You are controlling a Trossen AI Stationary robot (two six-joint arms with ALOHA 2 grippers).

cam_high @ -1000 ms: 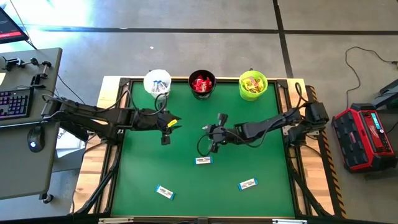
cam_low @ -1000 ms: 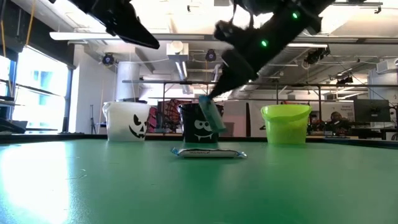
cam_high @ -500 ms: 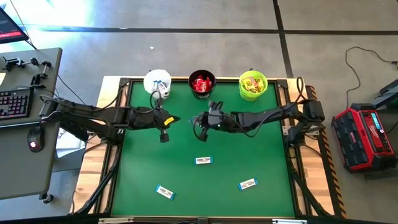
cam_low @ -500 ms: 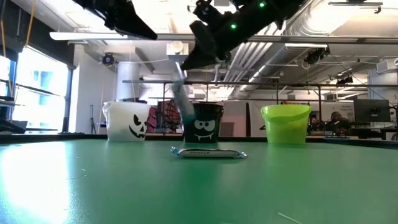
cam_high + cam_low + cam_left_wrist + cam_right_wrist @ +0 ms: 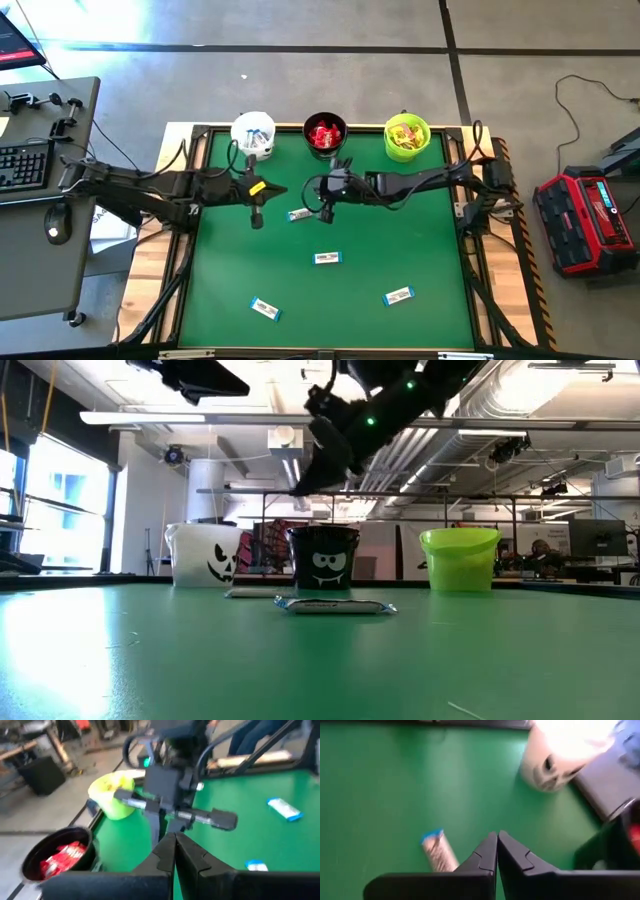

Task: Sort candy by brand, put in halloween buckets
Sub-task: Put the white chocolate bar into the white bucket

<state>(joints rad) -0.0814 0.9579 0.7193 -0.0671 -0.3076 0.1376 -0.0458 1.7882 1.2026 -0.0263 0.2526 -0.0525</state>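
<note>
Right gripper [image 5: 326, 196]: fingers pressed together in its wrist view, nothing between them; hangs above the mat just before the black bucket [image 5: 324, 135]. One white-and-blue bar [image 5: 299, 214] lies flat on the green table [image 5: 420, 250] just beside it, apart from the tips.

Left gripper [image 5: 257, 205]: fingers likewise closed, empty, before the white bucket [image 5: 253, 133], which holds white-and-blue bars.

Black bucket holds red packets; lime bucket [image 5: 406, 137] yellow-and-pink ones.

Three more bars on the mat: centre [image 5: 327, 258], near-left [image 5: 265, 309], near-right [image 5: 398, 296].
</note>
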